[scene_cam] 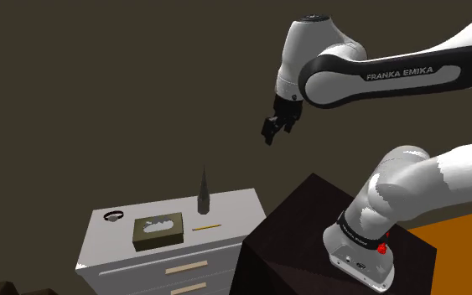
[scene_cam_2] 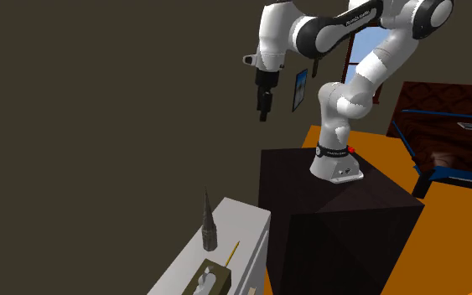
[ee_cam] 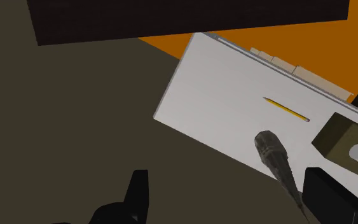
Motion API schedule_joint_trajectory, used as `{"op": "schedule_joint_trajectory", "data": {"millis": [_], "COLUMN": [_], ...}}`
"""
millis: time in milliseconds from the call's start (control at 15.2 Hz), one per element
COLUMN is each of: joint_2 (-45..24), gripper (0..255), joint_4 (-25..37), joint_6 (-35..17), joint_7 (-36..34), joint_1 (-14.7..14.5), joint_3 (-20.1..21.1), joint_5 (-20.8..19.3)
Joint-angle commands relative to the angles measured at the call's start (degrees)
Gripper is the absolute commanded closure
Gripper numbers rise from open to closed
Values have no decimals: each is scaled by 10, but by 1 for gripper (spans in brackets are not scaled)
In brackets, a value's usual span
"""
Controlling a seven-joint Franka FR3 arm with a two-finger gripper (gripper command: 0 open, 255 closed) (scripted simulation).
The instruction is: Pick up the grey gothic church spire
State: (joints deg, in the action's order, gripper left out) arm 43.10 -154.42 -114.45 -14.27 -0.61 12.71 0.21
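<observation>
**High above the cabinet top: gripper open and empty, spire untouched**

Over a white cabinet (scene_cam: 236,204) with drawers, which stands against a dark wall, the arm's black gripper (scene_cam: 272,130) hangs well above the surface. In the wrist view its two fingers stand wide apart with nothing between the pads. It holds nothing.

The grey spire (scene_cam: 204,191) is a slim, pointed cone. It stands upright on the cabinet top close to the back edge, in the half nearer the robot's dark stand (scene_cam: 309,226). A yellow pencil (scene_cam: 206,226) lies flat just in front of it, toward the drawer edge. An olive tissue box (scene_cam: 158,230) sits beside the pencil, further from the stand. Near the far corner lies a small dark ring, possibly a wristwatch, though it is too small to tell.

Seen from the wrist, the spire's tip points up toward the camera. It lies off centre, near one finger rather than midway between the two.

The task looks to be at the approach step, with no contact made. The next move likely calls for centring the open fingers over the spire and then descending. The grasp should close low on the wider body, since the narrow, tapering tip could slip or topple.
</observation>
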Motion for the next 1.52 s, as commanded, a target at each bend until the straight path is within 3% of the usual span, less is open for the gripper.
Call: {"op": "schedule_joint_trajectory", "data": {"millis": [0,396,594,726,858,924,1056,1122,1254,1452], "joint_2": [-15,-117,-189,-242,-300,-334,-419,-470,-557,-656], "gripper": [0,0,0,0,0,0,0,0,0,0], "joint_4": [-23,-59,-58,-48,-31,-18,20,44,87,148], "joint_6": [-51,-215,-294,-341,-377,-387,-377,-355,-309,-257], "joint_7": [-29,-142,-221,-292,-388,-449,-600,-675,-782,-880], "joint_1": [-1,20,60,106,174,214,287,298,260,191], "joint_3": [23,115,177,230,295,330,390,398,363,305], "joint_5": [2,-18,-62,-118,-209,-274,-445,-532,-655,-762]}}
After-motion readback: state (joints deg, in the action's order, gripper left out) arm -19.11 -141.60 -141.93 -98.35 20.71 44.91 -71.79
